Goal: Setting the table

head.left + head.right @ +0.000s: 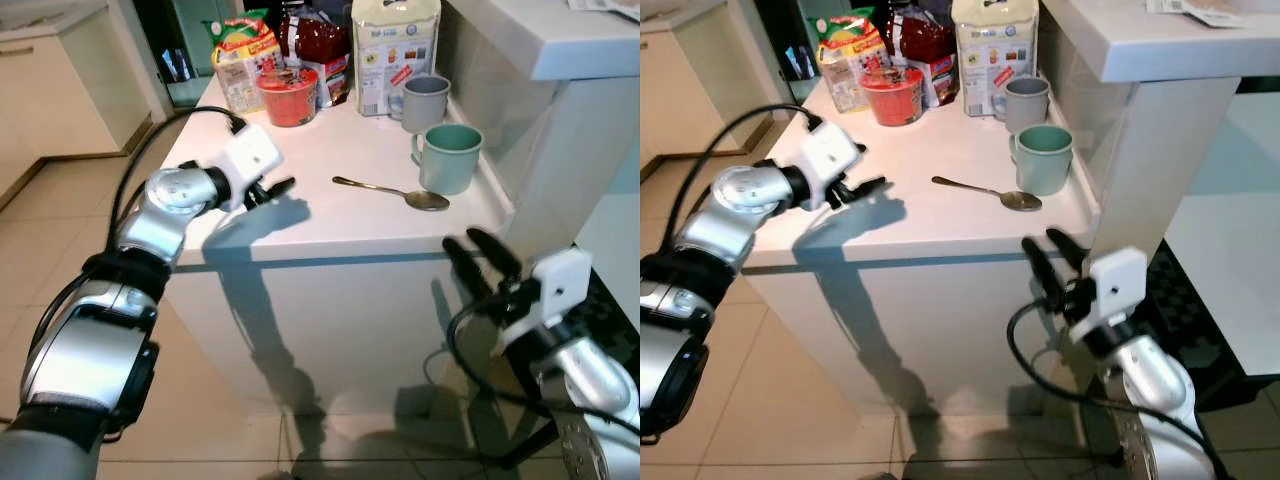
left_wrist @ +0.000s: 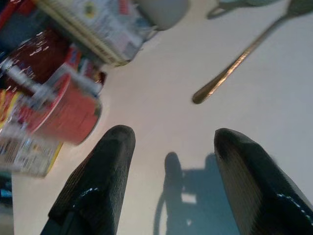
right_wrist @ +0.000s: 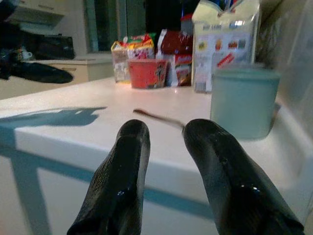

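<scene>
**Both grippers empty at the counter**

Left gripper (image 1: 272,188) hovers over the white counter (image 1: 330,225), jaws wide, nothing held. Right gripper (image 1: 480,256) sits just off the front edge, jaws narrowly parted.

One spoon (image 1: 392,192) lies beside the green mug (image 1: 448,157); one grey mug (image 1: 425,103) stands behind. Left wrist view shows the red noodle cup (image 2: 68,105) standing near its fingers (image 2: 100,181).

A metal spoon (image 1: 393,192) is laid flat on the white counter (image 1: 340,225), bowl toward the green mug (image 1: 450,157). The mug is stood upright just beside a grey mug (image 1: 425,102).
</scene>
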You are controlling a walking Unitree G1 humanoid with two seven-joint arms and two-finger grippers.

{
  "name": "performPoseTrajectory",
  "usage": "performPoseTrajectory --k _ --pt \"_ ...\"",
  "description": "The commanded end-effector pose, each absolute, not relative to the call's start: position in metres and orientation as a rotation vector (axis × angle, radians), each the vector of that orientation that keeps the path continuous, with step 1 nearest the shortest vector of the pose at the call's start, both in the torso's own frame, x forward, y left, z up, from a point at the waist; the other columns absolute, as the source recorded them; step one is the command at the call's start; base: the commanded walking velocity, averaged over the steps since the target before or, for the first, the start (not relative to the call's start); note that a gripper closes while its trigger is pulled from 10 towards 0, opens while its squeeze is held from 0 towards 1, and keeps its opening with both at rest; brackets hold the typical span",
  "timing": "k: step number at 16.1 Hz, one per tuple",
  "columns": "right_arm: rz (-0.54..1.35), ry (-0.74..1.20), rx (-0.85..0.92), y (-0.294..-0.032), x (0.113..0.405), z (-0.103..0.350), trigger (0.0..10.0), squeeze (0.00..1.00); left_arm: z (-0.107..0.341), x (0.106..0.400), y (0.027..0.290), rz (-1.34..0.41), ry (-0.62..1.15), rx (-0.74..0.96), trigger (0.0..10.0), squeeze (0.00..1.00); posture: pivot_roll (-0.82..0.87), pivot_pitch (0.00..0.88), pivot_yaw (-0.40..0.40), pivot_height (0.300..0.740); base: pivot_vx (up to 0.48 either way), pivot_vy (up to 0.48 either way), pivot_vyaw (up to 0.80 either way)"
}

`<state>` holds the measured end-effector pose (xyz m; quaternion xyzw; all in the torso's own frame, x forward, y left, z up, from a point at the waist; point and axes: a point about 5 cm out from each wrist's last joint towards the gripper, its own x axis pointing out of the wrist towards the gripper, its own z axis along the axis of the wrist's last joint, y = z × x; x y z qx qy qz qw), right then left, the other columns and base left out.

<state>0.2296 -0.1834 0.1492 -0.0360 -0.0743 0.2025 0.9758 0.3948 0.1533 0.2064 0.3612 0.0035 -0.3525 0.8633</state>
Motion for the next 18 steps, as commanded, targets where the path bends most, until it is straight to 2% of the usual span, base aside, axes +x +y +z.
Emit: performPoseTrajectory --k 1,5,8,11,12,15,16,18 --pt "0.45 -0.142 -0.044 -0.174 0.226 0.148 10.0 0.0 0.214 0.397 0.142 -0.804 -0.011 0.904 10.0 0.0 -0.14 0.0 0.173 0.74 0.0 0.0 0.0" --pt "0.49 -0.205 0.008 -0.157 0.221 0.162 10.0 0.0 0.212 0.397 0.103 -0.924 -0.068 1.111 10.0 0.0 -0.17 0.0 0.198 0.74 0.0 0.0 0.0" --pt "0.488 -0.202 0.005 -0.158 0.22 0.164 10.0 0.0 0.213 0.395 0.075 -0.967 -0.125 1.133 10.0 0.0 -0.19 0.0 0.197 0.74 0.0 0.0 0.0" --pt "0.49 -0.189 0.014 -0.154 0.217 0.163 10.0 0.0 0.218 0.392 0.048 -0.999 -0.177 1.13 10.0 0.0 -0.21 0.0 0.199 0.74 0.0 0.0 0.0" --pt "0.491 -0.182 0.019 -0.152 0.215 0.162 10.0 0.0 0.223 0.393 0.041 -0.985 -0.18 1.077 10.0 0.0 -0.21 0.0 0.201 0.74 0.0 0.0 0.0" --pt "0.483 -0.174 0.018 -0.152 0.214 0.16 10.0 0.0 0.233 0.396 0.036 -0.923 -0.195 0.978 10.0 0.0 -0.22 0.0 0.2 0.74 0.0 0.0 0.0" --pt "0.483 -0.171 0.017 -0.152 0.214 0.16 10.0 0.0 0.234 0.396 0.035 -0.916 -0.197 0.949 10.0 1.0 -0.22 0.0 0.199 0.74 0.0 0.0 0.0" --pt "0.48 -0.162 0.013 -0.153 0.214 0.158 10.0 0.0 0.234 0.396 0.034 -0.914 -0.194 0.942 10.0 1.0 -0.21 0.0 0.198 0.74 0.0 0.0 0.0"
